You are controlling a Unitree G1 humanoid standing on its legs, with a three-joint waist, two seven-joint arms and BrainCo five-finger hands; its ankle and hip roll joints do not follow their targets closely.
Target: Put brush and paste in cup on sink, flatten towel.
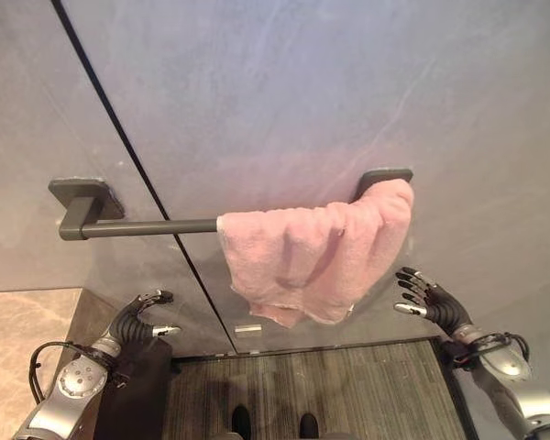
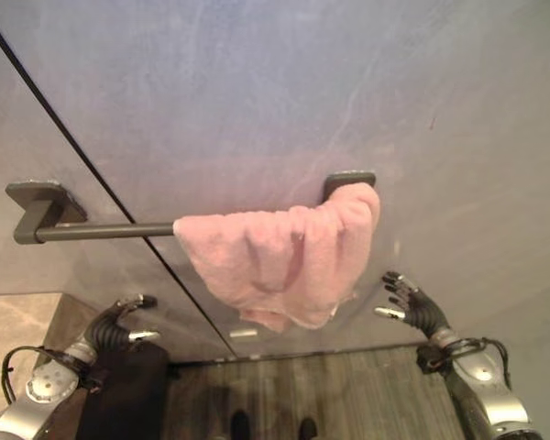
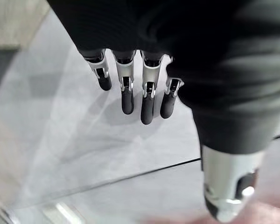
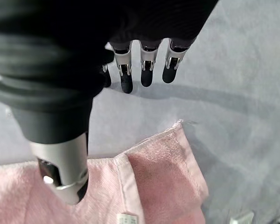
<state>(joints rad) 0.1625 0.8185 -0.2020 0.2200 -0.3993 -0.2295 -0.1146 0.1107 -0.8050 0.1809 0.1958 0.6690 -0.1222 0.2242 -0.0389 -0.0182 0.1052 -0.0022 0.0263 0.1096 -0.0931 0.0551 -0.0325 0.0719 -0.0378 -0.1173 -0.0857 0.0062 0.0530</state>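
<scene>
A pink towel [image 1: 316, 261] hangs bunched and crumpled over the right half of a dark wall rail [image 1: 147, 225], its lower edge sagging unevenly. My right hand [image 1: 428, 301] is open just right of the towel's lower edge, fingers spread and apart from the cloth; in its wrist view a towel corner [image 4: 163, 177] lies below the fingers [image 4: 147, 74]. My left hand [image 1: 145, 314] hovers low at the left, below the rail, fingers relaxed and empty [image 3: 135, 93].
The rail is fixed to a grey marbled wall [image 1: 302, 101] by two dark brackets [image 1: 81, 194]. A dark vertical seam [image 1: 128, 156] runs down the wall. A striped dark mat [image 1: 348, 390] lies on the floor below, with beige tile [image 1: 23, 321] at the left.
</scene>
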